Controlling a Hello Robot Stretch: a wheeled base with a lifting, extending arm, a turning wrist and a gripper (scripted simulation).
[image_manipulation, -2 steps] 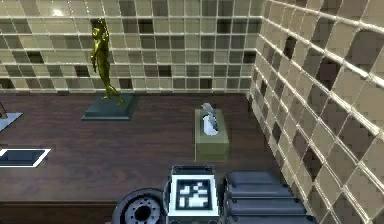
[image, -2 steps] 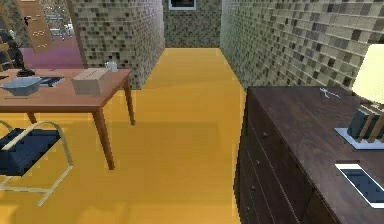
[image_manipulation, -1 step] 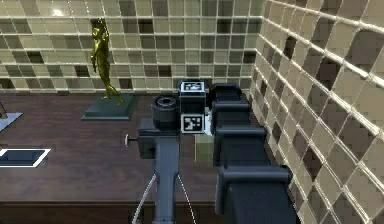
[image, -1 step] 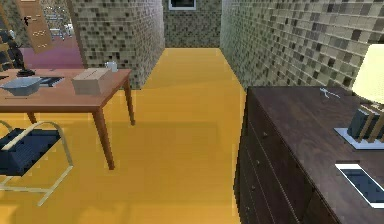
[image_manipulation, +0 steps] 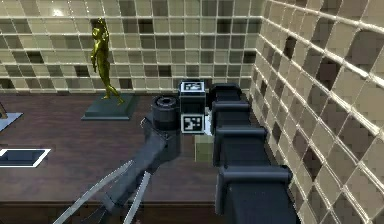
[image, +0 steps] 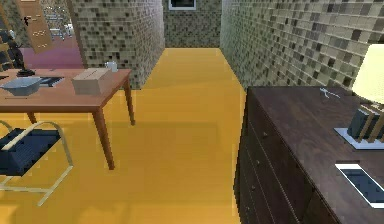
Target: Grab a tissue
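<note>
A pale tan box with a flat top sits on the wooden desk at the forward view's left; I cannot tell if it holds tissues. In the arm side view the dark arm reaches over a dark dresser top. Its two white marker squares stand beside the gripper's body. The gripper points down-left, and its thin fingers run to the picture's bottom edge. I cannot tell whether it holds anything. A small pale green block lies between the gripper's body and the arm.
On the dresser stand a lamp, a golden statue and a flat white-rimmed slab. The desk also carries a grey bowl-like thing; a blue-seated chair stands before it. An orange floor runs ahead between tiled walls.
</note>
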